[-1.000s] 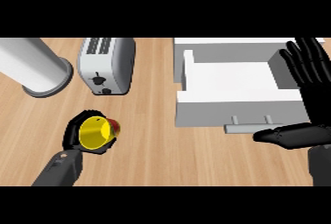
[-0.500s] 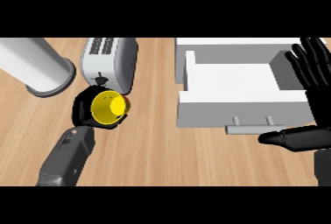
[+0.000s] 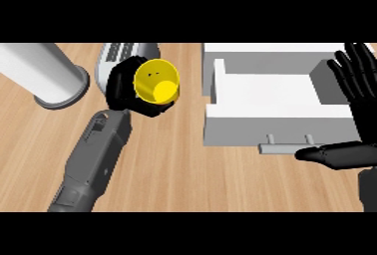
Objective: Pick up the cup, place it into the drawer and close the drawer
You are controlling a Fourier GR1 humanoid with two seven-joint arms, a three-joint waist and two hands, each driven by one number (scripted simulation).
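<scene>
Carry step: my left hand (image 3: 126,92) has its fingers curled round the yellow cup (image 3: 156,80), lifted clear of the desk (image 3: 184,169). Right hand (image 3: 357,92) rests with fingers spread, holding nothing. Next I judge the cup goes rightward over the open drawer (image 3: 274,89).

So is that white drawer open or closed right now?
Open. The drawer is pulled out, its bare white inside showing from above, handle toward the robot. The cup is not in it.

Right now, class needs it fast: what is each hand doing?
Left hand: closed round the yellow cup.
Right hand: open, fingers straight, holding nothing, beside the open drawer.
</scene>
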